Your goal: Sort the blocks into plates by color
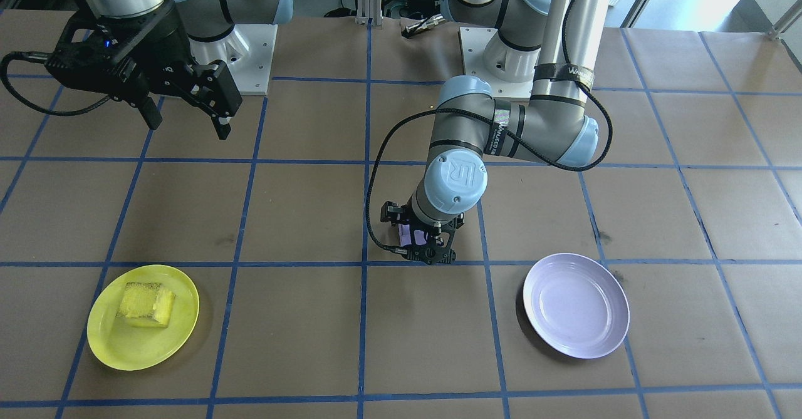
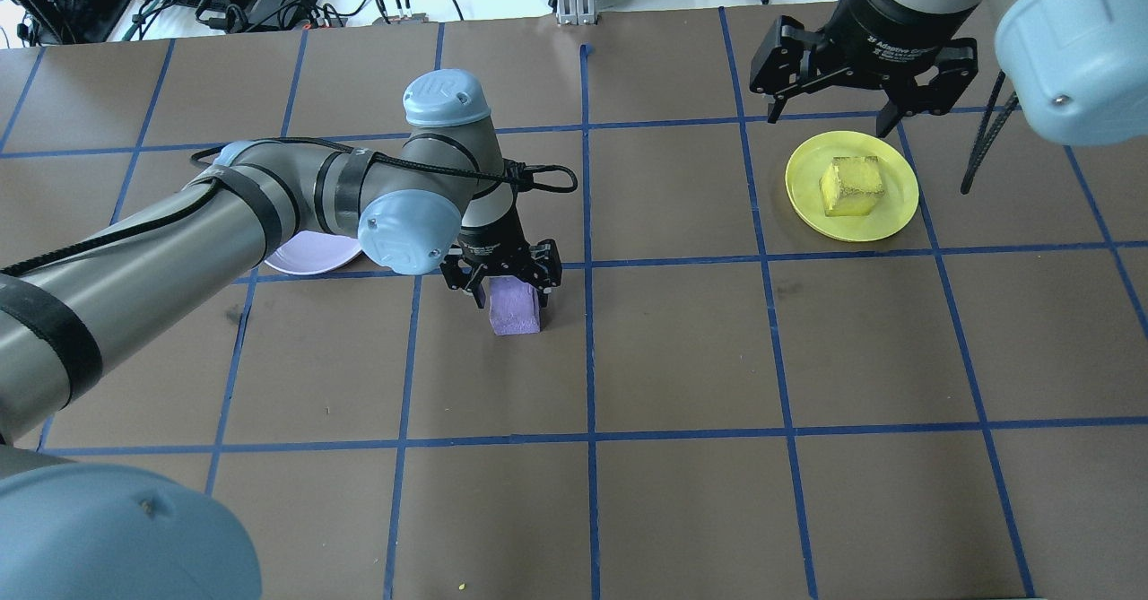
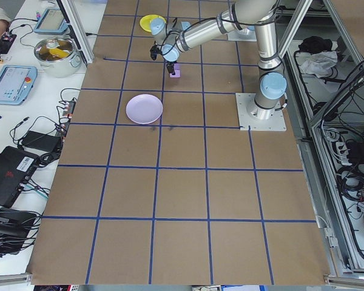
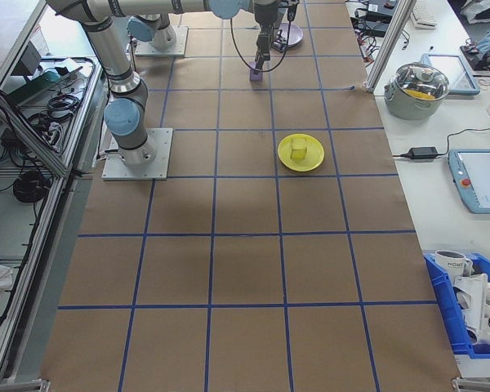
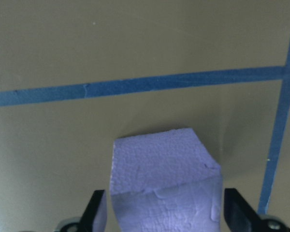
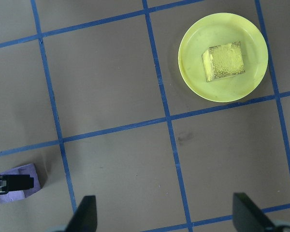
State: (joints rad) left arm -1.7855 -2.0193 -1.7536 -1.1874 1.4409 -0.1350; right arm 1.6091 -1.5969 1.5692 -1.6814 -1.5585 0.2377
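The purple block [image 2: 514,307] rests on the brown table near the centre, and my left gripper [image 2: 507,295] stands straight over it, open around it. In the left wrist view both fingers stand just clear of the block's [image 5: 164,183] sides. The lavender plate [image 1: 576,306] lies bare, partly hidden by the left arm in the overhead view [image 2: 309,255]. The yellow block [image 2: 852,186] lies in the yellow plate [image 2: 807,201]. My right gripper [image 2: 830,116] hangs open and holds nothing, above the table just behind that plate.
Blue tape lines [image 2: 587,259] divide the brown paper table into squares. The left arm's black cable [image 1: 376,218] loops beside its wrist. A metal tool [image 1: 420,25] lies between the arm bases. Side benches carry a pot [image 3: 56,51], tablets and a bin.
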